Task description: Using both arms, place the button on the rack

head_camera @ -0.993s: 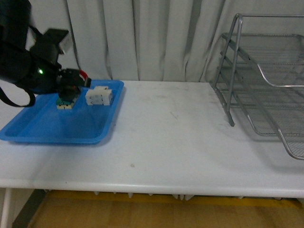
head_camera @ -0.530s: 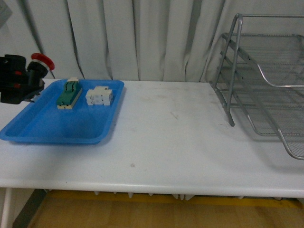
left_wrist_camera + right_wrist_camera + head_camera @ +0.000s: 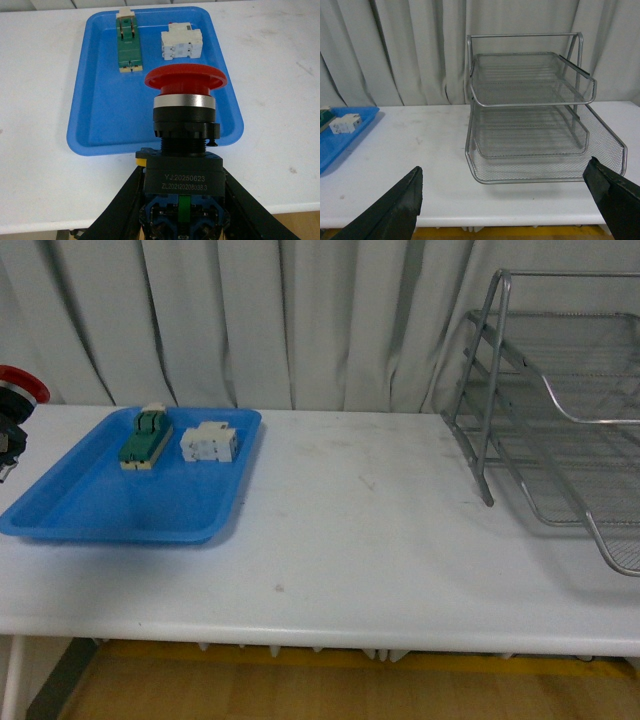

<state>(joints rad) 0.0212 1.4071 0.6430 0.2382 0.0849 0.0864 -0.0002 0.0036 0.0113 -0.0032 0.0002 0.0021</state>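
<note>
The jaws of the left gripper (image 3: 182,200) clamp the button (image 3: 185,85) by its black body, near the blue tray (image 3: 105,120). The jaws of the right gripper (image 3: 505,200) stand released; the rack (image 3: 530,90) sits well apart from the tray.

The left gripper (image 3: 183,207), clamped on the button (image 3: 18,390), is now lifted away from the blue tray (image 3: 100,510) to the far left edge of the front view, uncovering the green switch (image 3: 145,438).
</note>
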